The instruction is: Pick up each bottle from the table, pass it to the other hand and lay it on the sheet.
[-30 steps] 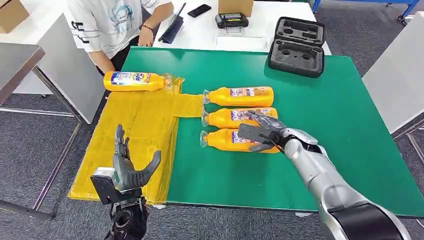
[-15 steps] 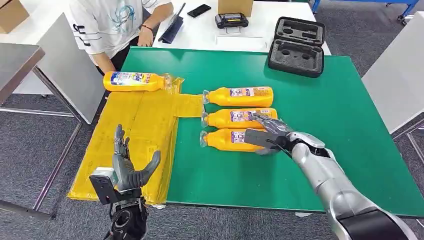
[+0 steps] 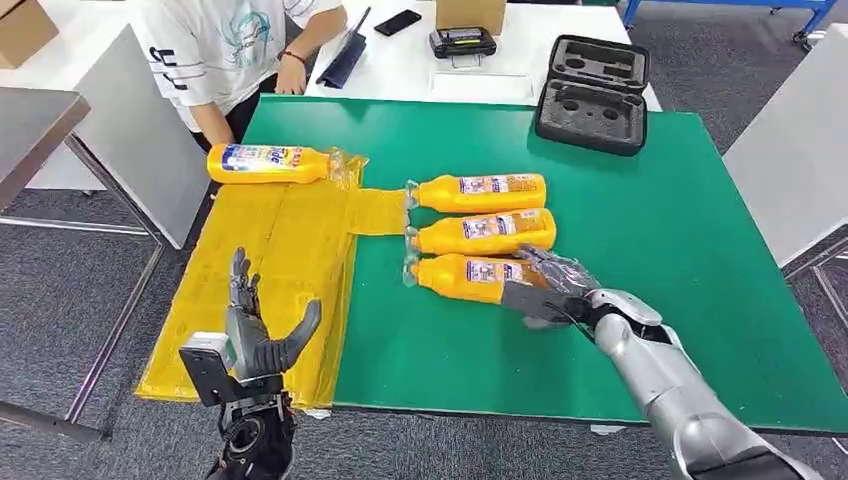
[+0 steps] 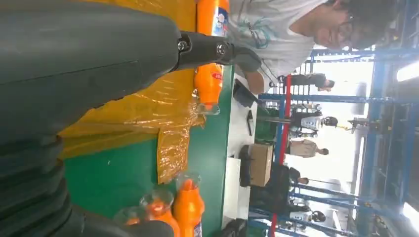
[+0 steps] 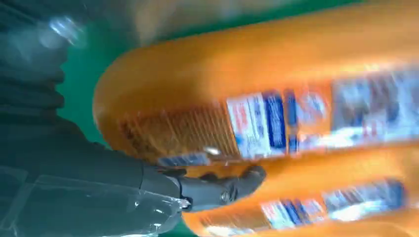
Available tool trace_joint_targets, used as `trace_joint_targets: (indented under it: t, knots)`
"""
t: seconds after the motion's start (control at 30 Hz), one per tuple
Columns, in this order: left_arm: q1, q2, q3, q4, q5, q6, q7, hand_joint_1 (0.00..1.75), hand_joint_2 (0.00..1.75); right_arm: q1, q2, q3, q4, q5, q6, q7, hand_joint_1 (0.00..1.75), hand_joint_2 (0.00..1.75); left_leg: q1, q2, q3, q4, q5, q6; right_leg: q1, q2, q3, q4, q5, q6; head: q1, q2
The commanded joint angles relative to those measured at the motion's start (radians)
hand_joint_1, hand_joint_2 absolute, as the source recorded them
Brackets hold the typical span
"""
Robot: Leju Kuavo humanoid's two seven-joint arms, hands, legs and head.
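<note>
Three orange bottles lie side by side on the green table (image 3: 650, 230): the far one (image 3: 480, 192), the middle one (image 3: 485, 232) and the nearest one (image 3: 465, 277). My right hand (image 3: 548, 288) wraps the base end of the nearest bottle (image 5: 247, 74), which lies flat on the table. Its fingers go over the top, and one fingertip (image 5: 222, 190) sits in the groove against the middle bottle (image 5: 321, 197). A fourth bottle (image 3: 265, 162) lies on the yellow sheet (image 3: 290, 260). Over the sheet's front edge my left hand (image 3: 255, 335) stands upright, open and holding nothing.
A person in a white shirt (image 3: 225, 45) sits at the table's far left corner. A black foam case (image 3: 595, 92) rests at the back of the table. Beyond it, a white table (image 3: 420, 55) carries a phone, a small device and a box.
My right hand has drawn back from over the middle bottle to the base of the nearest bottle and settled around it. The left hand has stayed put.
</note>
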Motion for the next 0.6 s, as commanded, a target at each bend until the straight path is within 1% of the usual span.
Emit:
trace_joint_targets:
  t: [0.03, 0.07, 0.1, 0.13, 0.17, 0.33, 0.37, 0.4, 0.47, 0.5, 0.57, 0.6]
  knots:
    - [-0.035, 0.020, -0.024, 0.065, 0.003, -0.001, 0.003, 0.00, 1.75, 0.046, -0.038, 0.035, -0.022, -0.001, 0.004, 0.006, 0.00, 1.75, 0.000, -0.001, 0.003, -0.001, -0.001, -0.001, 0.000, -0.001, 0.003, -0.001, -0.001, -0.001, 0.000, 0.000]
    - [-0.033, 0.022, -0.022, 0.065, 0.007, 0.004, 0.003, 0.00, 1.75, 0.044, -0.048, 0.045, -0.034, -0.003, 0.030, 0.016, 0.00, 1.75, 0.001, -0.001, 0.006, -0.002, -0.002, -0.002, 0.001, 0.000, 0.006, -0.001, -0.002, -0.002, -0.001, 0.000]
    - [-0.032, 0.022, -0.018, 0.064, 0.015, 0.000, 0.003, 0.00, 1.75, 0.054, -0.058, 0.048, -0.043, -0.005, 0.033, 0.017, 0.00, 1.75, 0.002, -0.001, 0.008, -0.001, -0.003, -0.003, 0.002, 0.000, 0.009, -0.002, -0.003, -0.003, 0.000, 0.000]
    - [-0.032, 0.023, -0.018, 0.064, 0.014, 0.001, 0.003, 0.00, 1.75, 0.064, -0.068, 0.051, -0.051, -0.006, 0.032, 0.018, 0.00, 1.75, 0.001, -0.002, 0.004, -0.001, -0.001, -0.001, 0.001, -0.001, 0.004, -0.001, -0.001, -0.001, -0.001, 0.000]
    - [-0.033, 0.023, -0.017, 0.067, 0.012, -0.003, 0.003, 0.00, 1.75, 0.074, -0.077, 0.054, -0.055, -0.006, 0.034, 0.018, 0.00, 1.75, 0.001, -0.003, 0.006, -0.002, -0.001, -0.002, 0.001, -0.002, 0.007, -0.002, -0.002, -0.002, 0.000, 0.000]
    - [-0.041, 0.017, -0.013, 0.082, 0.014, -0.014, 0.003, 0.00, 1.75, 0.087, -0.093, 0.065, -0.068, -0.004, 0.045, 0.035, 0.00, 1.75, 0.001, -0.001, 0.004, -0.001, -0.001, -0.001, 0.001, -0.001, 0.005, -0.001, -0.001, -0.001, 0.000, 0.000]
    - [-0.042, 0.016, -0.012, 0.085, 0.016, -0.017, 0.003, 0.00, 1.75, 0.085, -0.096, 0.067, -0.068, -0.003, 0.049, 0.037, 0.00, 1.75, 0.002, -0.001, 0.011, -0.002, -0.003, -0.003, 0.002, -0.001, 0.011, -0.002, -0.003, -0.003, -0.001, 0.000]
    - [-0.042, 0.015, -0.010, 0.086, 0.016, -0.018, 0.003, 0.00, 1.75, 0.082, -0.099, 0.070, -0.068, -0.003, 0.051, 0.038, 0.00, 1.75, 0.001, -0.002, 0.006, -0.001, -0.001, -0.002, 0.001, -0.002, 0.006, -0.002, -0.002, -0.002, 0.000, 0.000]
    - [-0.038, 0.012, -0.003, 0.076, 0.018, -0.020, 0.003, 0.00, 1.75, 0.068, -0.097, 0.074, -0.062, -0.003, 0.051, 0.040, 0.00, 1.75, 0.002, -0.001, 0.009, -0.001, -0.003, -0.002, 0.002, -0.001, 0.010, -0.002, -0.003, -0.003, 0.000, 0.000]
    - [-0.038, 0.012, -0.002, 0.074, 0.017, -0.020, 0.003, 0.00, 1.75, 0.063, -0.094, 0.076, -0.060, -0.002, 0.050, 0.040, 0.00, 1.75, 0.001, -0.001, 0.005, -0.001, -0.001, -0.002, 0.001, -0.001, 0.005, -0.001, -0.001, -0.002, 0.000, 0.000]
    - [-0.043, 0.010, 0.003, 0.073, 0.020, -0.023, 0.003, 0.00, 1.75, 0.044, -0.065, 0.078, -0.049, 0.004, 0.043, 0.050, 0.00, 1.75, 0.001, -0.001, 0.008, -0.001, -0.003, -0.003, 0.001, -0.001, 0.009, -0.001, -0.003, -0.003, 0.000, 0.000]
    - [-0.048, 0.009, 0.004, 0.080, 0.024, -0.028, 0.003, 0.00, 1.75, 0.037, -0.057, 0.079, -0.047, 0.006, 0.044, 0.058, 0.00, 1.75, 0.001, 0.000, 0.005, -0.001, -0.001, -0.002, 0.001, 0.000, 0.005, -0.001, -0.001, -0.002, 0.000, 0.000]
